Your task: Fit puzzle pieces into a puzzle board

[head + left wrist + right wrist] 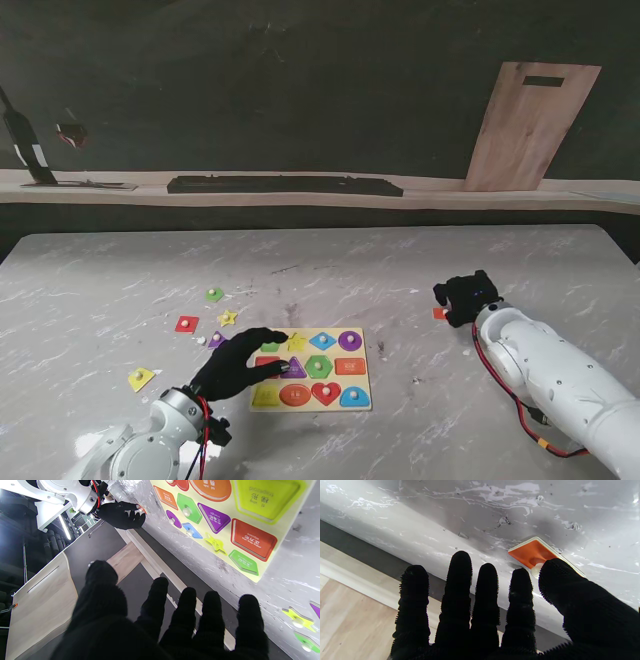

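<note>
Puzzle board (pixel 311 396) under left hand (pixel 238 364), fingers spread, empty; right hand (pixel 468 297) released beside orange piece (pixel 530 553).

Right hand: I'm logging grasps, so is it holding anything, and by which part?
Nothing is held. The right hand is open above the table, fingers spread, its thumb beside the white knob of the orange piece, which lies flat.

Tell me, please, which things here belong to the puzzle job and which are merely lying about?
Belonging to the job: puzzle board; loose pieces on the table: red square, yellow star, green piece, yellow piece, orange piece by the right hand; left hand.

Lying about: wooden board leaning on the wall; long dark tray on the ledge.
</note>
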Tool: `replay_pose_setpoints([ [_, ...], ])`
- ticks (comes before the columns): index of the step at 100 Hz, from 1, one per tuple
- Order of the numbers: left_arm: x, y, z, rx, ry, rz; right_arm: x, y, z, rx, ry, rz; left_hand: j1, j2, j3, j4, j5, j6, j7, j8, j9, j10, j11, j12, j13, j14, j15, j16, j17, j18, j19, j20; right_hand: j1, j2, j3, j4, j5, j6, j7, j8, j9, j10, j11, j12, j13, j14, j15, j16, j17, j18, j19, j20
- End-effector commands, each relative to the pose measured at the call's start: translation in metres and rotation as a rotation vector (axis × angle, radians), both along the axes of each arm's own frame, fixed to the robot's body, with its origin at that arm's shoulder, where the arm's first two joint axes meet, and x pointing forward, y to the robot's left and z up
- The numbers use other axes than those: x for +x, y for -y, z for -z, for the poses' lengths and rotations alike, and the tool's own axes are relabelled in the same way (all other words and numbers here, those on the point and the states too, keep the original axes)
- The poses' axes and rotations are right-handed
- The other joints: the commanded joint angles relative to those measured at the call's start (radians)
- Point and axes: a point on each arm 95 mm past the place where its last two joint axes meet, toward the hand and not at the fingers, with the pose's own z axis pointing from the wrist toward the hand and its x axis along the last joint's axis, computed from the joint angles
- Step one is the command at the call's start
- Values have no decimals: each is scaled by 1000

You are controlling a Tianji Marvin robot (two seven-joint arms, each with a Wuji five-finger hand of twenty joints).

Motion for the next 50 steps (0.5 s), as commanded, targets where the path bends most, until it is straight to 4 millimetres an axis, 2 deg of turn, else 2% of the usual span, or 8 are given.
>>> replay_pose_setpoints([
  [1, -1, 2, 0, -5, -4, 0, -1, -4, 2, 1, -6, -12, 15, 29, -36, 39, 16, -29, 6, -18, 6, -15, -5, -16, -33, -42, -14, -6, -13, -71, 1, 2, 37, -27, 5, -61, 19, -33, 56, -33, 34, -31, 2, 4, 22, -15, 26, 12, 5, -8, -5, 15],
  [11, -1, 2, 0, -5, -3, -1, 0, -5, 4, -1, -9, -11, 14, 28, -37, 39, 17, -29, 7, -18, 7, -16, -4, -16, -32, -42, -14, -6, -14, -70, 1, 2, 79, -30, -16, -98, 44, -105, 149, -84, 78, -41, 6, -1, 42, -16, 38, 18, 15, -7, -3, 13],
  [21, -1, 1, 0, -5, -1, -1, -1, -5, 6, 3, -8, -9, 15, 28, -37, 39, 16, -29, 7, -18, 7, -16, -4, -16, -33, -43, -14, -7, -13, -70, 2, 2, 112, 21, -28, -100, 133, -168, 194, -70, 153, -47, 13, -31, 76, -18, 67, 31, 35, -9, 4, 12],
  [36, -2, 1, 0, -6, -1, -2, -3, -6, 10, 8, -5, -7, 15, 29, -37, 39, 17, -29, 7, -17, 6, -16, -4, -16, -33, -44, -14, -7, -14, -70, 2, 1, 120, 7, -16, -97, 177, -171, 198, -61, 199, -49, 22, -43, 106, -22, 91, 41, 55, -8, 14, 13],
  [50, -1, 1, 0, -6, -2, -1, -5, -5, 13, 28, 0, -6, 15, 29, -37, 39, 16, -29, 7, -18, 5, -17, -4, -16, -34, -44, -14, -7, -14, -71, 2, 1, 124, -22, 28, -94, 211, -150, 208, -57, 230, -29, 43, -50, 130, -25, 115, 54, 83, -16, 25, 13],
])
